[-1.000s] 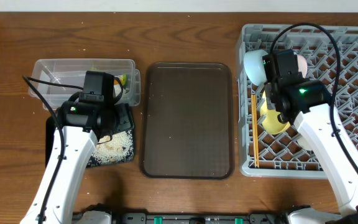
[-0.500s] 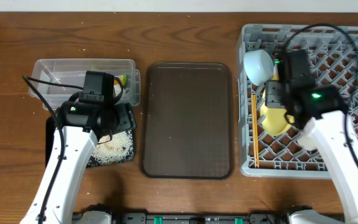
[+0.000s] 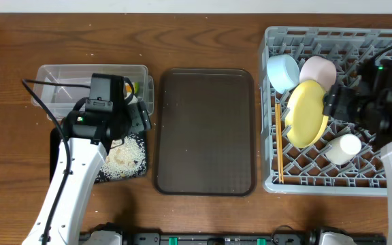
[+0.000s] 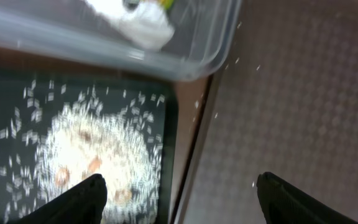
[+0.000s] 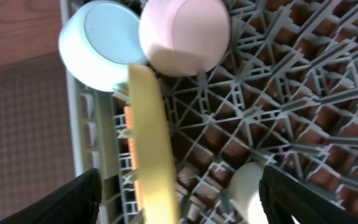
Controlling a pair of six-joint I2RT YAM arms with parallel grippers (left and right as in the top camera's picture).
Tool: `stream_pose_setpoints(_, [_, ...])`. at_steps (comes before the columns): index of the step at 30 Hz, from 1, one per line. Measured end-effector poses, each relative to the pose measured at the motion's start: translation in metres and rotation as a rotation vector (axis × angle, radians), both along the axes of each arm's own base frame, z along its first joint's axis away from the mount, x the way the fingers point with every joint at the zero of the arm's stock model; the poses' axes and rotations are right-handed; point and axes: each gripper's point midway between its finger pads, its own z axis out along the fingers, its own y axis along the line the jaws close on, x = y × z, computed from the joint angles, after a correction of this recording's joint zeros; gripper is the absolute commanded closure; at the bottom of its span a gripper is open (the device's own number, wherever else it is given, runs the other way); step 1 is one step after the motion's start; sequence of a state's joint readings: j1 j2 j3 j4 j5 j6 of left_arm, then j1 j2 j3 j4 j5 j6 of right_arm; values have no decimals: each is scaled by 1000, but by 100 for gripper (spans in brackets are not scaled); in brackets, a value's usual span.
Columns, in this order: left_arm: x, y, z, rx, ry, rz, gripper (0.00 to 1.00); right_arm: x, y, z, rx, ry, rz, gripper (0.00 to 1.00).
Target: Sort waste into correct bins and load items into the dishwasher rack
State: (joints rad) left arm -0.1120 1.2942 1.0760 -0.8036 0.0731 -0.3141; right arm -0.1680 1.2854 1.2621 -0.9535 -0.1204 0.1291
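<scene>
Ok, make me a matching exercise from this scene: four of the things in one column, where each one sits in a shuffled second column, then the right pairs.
Things
1. yellow plate
2. rice scraps
3. chopsticks
4. crumpled white paper

Places
A. inside the clear tub
B. standing on edge in the rack
C. on the black tray
D. lying flat along the rack's left side

Pairs: 1-B, 2-C, 3-D, 4-A
</scene>
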Motion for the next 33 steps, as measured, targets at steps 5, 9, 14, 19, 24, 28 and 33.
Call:
stream_pose_setpoints(5, [-10,-5,-4,4,41,-76,23,-11,-6,-5,49,33,26,18])
stream_pose_setpoints(9, [-49,-4,-18,6,203,-111,26,-26,-3,-13,78,94,43,17])
stream_pose_setpoints(14, [-69,-3,-21,7,197,-131,25,-35,-2,-16,79,122,52,1])
stream_pose_setpoints(19, [-91,-1,-3,2,-18,-149,12,-42,1,-3,24,-33,69,1])
stream_pose_setpoints(24, [-110,1,20,-13,-267,-139,10,-68,7,17,-53,-264,70,1])
stream_pose_setpoints(28, [-119,2,40,-19,-401,-138,9,-97,15,14,-76,-344,71,1])
stream_pose_setpoints(33, [-125,3,52,-22,-470,-137,9,-127,22,-13,-51,-258,68,1])
